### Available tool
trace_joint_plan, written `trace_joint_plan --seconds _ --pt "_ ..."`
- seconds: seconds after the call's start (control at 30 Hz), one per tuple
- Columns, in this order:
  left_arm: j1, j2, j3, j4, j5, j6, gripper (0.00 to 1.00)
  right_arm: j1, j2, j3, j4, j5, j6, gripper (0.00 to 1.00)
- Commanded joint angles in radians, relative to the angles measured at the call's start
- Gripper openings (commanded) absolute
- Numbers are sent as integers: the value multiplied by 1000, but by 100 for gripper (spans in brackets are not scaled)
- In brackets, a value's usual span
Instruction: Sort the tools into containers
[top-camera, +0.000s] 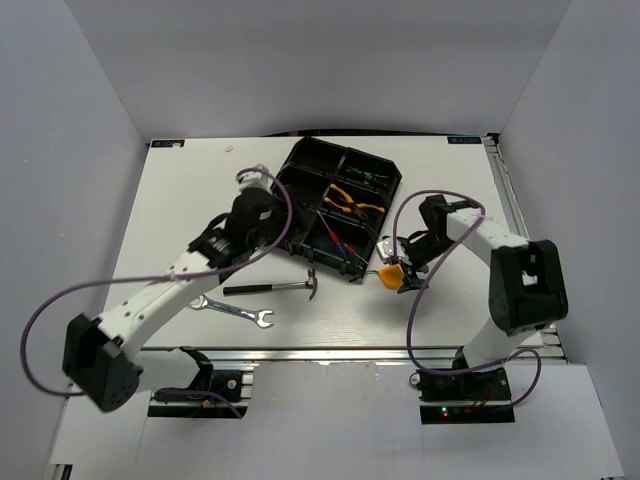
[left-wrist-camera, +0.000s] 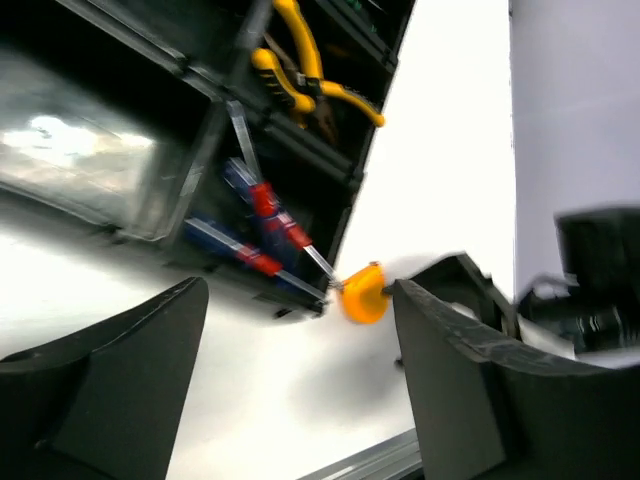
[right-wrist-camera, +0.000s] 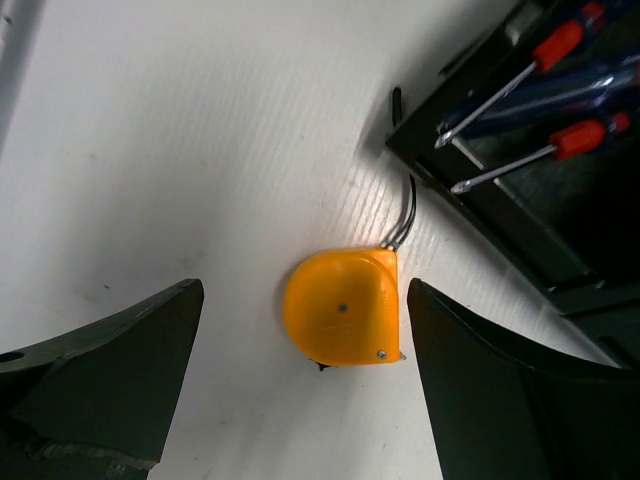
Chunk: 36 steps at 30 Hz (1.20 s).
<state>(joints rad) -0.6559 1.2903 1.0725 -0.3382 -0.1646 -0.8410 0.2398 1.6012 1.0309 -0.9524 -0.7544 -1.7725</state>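
Note:
The orange tape measure (right-wrist-camera: 340, 320) lies flat on the white table just off the near right corner of the black organizer tray (top-camera: 300, 170). My right gripper (right-wrist-camera: 305, 292) is open and hangs over it, one finger on each side, not touching it. In the top view the right gripper (top-camera: 397, 258) hovers at the tape measure (top-camera: 391, 273). My left gripper (top-camera: 268, 192) is open and empty at the tray's left side; its own view (left-wrist-camera: 298, 300) looks across the table to the tape measure (left-wrist-camera: 362, 293). The tray holds the yellow-handled pliers (top-camera: 352, 203), red and blue screwdrivers (top-camera: 340, 248) and some small, thin green pieces (top-camera: 365, 178).
The black-handled hammer (top-camera: 275, 288) lies on the table in front of the tray. The silver wrench (top-camera: 232, 311) lies nearer the front edge, to its left. White walls enclose the table on the left, back and right. A metal rail (top-camera: 340, 355) runs along the front.

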Motion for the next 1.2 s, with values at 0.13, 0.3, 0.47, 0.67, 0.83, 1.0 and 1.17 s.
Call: trace_joint_plan --seconds 0.13,0.3,0.47,0.67,0.83,1.0,1.17 --pt "47 -313 -233 -28 -130 53 90 26 120 67 38 118 -13 89" --pt "53 -387 -312 -38 -158 10 91 27 143 57 90 135 33 89" --pt "55 -375 -312 -44 -161 10 91 56 148 5 168 191 105 89" --pt "58 -375 -319 -48 -171 -6 91 85 125 -83 291 242 189 78" --pt "61 -382 -338 -47 -170 -24 91 87 92 -94 288 256 202 41" --pt "62 -393 -353 -48 -187 -43 91 89 0 -108 147 236 73 13" --pt "68 -411 -381 -56 -211 -85 88 163 -115 -23 -57 129 76 0"
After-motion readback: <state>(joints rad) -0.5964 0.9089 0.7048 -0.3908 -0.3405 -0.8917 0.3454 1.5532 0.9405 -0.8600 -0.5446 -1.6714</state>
